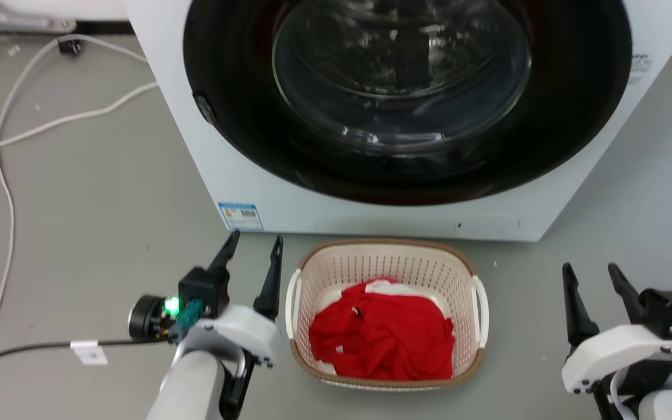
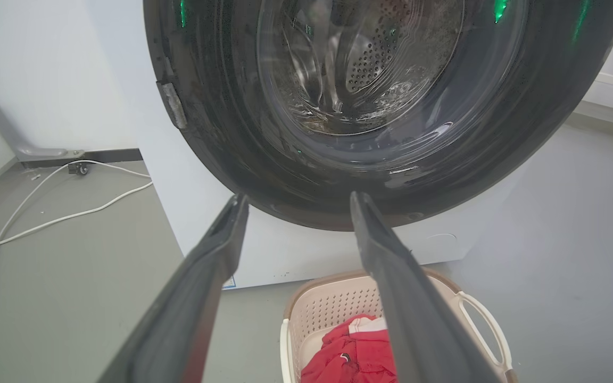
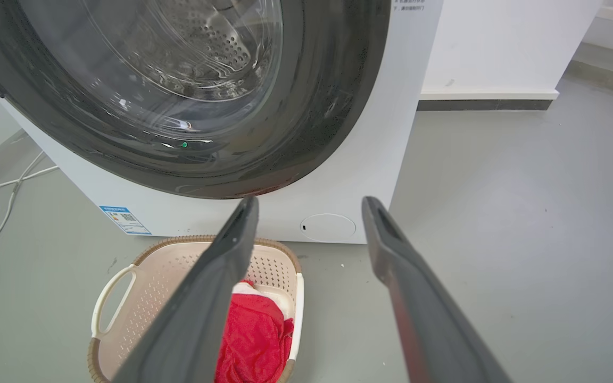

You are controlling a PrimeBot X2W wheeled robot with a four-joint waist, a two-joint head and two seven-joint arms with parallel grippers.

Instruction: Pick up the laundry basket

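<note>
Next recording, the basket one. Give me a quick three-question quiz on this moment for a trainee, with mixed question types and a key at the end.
1. True or false: the left claw is shut on a handle of the laundry basket.
2. What lies inside the basket? A) a red garment B) blue towels C) nothing
3. Fill in: the basket stands right in front of the ____.

Key: 1 false, the claw is open beside the basket and holds nothing; 2 A; 3 washing machine.
</note>
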